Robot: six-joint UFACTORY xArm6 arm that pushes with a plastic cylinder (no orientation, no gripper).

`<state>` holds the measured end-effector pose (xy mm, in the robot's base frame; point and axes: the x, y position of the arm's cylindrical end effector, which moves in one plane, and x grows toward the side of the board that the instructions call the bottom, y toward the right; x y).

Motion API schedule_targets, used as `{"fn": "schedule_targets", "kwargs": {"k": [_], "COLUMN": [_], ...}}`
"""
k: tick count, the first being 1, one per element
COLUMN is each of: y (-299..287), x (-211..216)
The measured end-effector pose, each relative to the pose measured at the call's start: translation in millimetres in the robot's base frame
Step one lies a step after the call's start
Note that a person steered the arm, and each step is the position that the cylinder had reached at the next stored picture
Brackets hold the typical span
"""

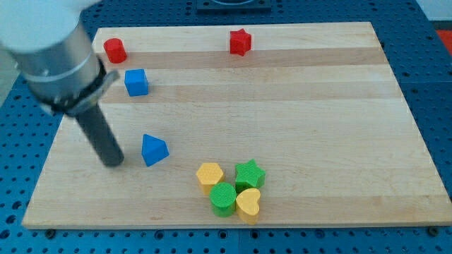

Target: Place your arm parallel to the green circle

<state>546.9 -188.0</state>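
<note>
The green circle block (pixel 223 198) sits near the view's bottom centre, in a tight cluster with a yellow hexagon (pixel 210 175), a green star (pixel 249 174) and a yellow heart (pixel 248 202). My tip (pixel 113 161) rests on the board at the view's left, well to the left of the cluster and a little above the green circle's level. A blue triangle (pixel 154 149) lies just right of my tip, a small gap apart.
A blue cube (pixel 136 82) and a red cylinder (pixel 114 50) sit at the view's top left. A red star (pixel 240 42) sits at the top centre. The wooden board (pixel 318 127) lies on a blue perforated surface. The arm's grey body fills the top left corner.
</note>
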Motion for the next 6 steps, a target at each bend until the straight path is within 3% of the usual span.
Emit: {"fn": "schedule_targets", "kwargs": {"k": [1, 2, 4, 5, 6], "y": [18, 65, 146, 139, 115], "x": [15, -2, -77, -71, -36]}}
